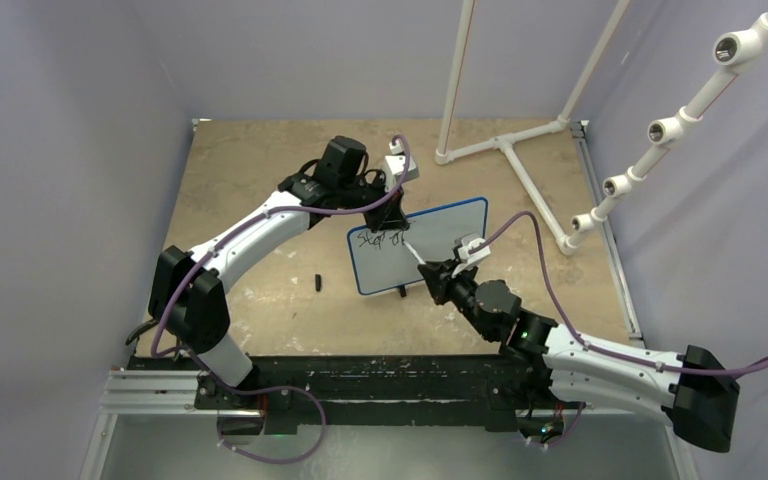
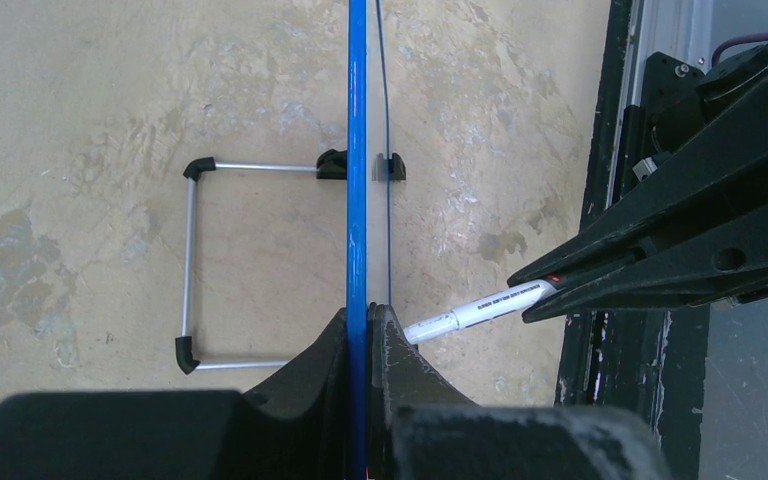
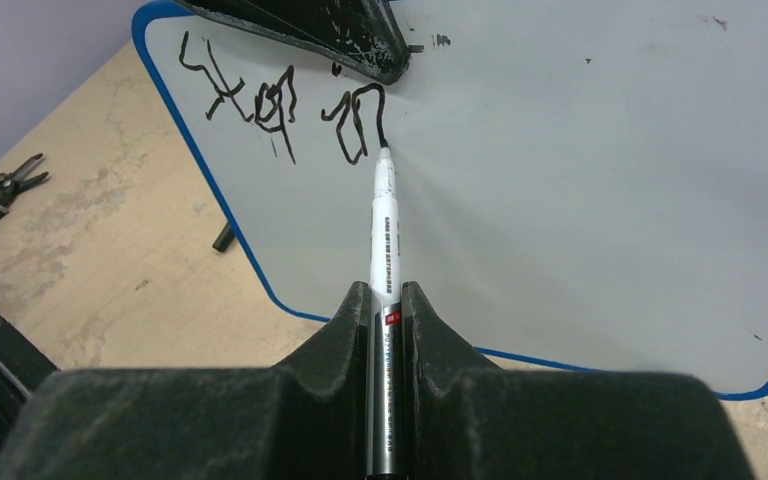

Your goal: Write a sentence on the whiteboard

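Board: your left gripper [image 2: 365, 315] is clamped on the top rim of the whiteboard [image 1: 450, 235], steadying it on the table [image 1: 260, 170] against pen pressure.
Pen: your right gripper [image 3: 387, 295] is closed tight round the marker [image 3: 384, 230], tip touching the board face.
Writing: the sentence [image 3: 280, 105] sits upper left; unfinished, I judge.

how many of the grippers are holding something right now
2. The left gripper is shut on the top edge of the whiteboard. The right gripper is shut on the marker, whose tip is at the end of the sentence.
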You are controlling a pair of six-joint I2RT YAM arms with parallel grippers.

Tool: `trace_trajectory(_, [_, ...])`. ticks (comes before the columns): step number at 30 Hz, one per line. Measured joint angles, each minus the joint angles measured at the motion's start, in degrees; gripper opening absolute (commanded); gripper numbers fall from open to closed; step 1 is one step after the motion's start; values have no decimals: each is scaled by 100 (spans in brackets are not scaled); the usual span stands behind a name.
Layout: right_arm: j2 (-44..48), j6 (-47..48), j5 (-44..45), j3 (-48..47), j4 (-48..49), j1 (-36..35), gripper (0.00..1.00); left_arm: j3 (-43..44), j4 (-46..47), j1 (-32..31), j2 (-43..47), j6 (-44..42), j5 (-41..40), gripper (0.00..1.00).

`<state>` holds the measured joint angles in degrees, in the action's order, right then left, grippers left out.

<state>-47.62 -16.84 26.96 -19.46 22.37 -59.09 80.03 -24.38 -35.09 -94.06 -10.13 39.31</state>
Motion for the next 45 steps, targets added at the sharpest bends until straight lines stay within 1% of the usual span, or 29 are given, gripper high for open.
trace_trajectory(12, [-52,-66,168,0,98,-17,0,0,-9,22,0,0,-2,0])
trace_trajectory(21, [129,-140,455,4,94,-15,0,0,-11,22,0,0,2,0])
trace_trajectory(32, [420,98,481,52,291,-9,0,0,-17,22,0,-4,37,0])
trace_trajectory(45, [118,297,334,52,431,-4,0,0,-20,22,0,-9,46,0])
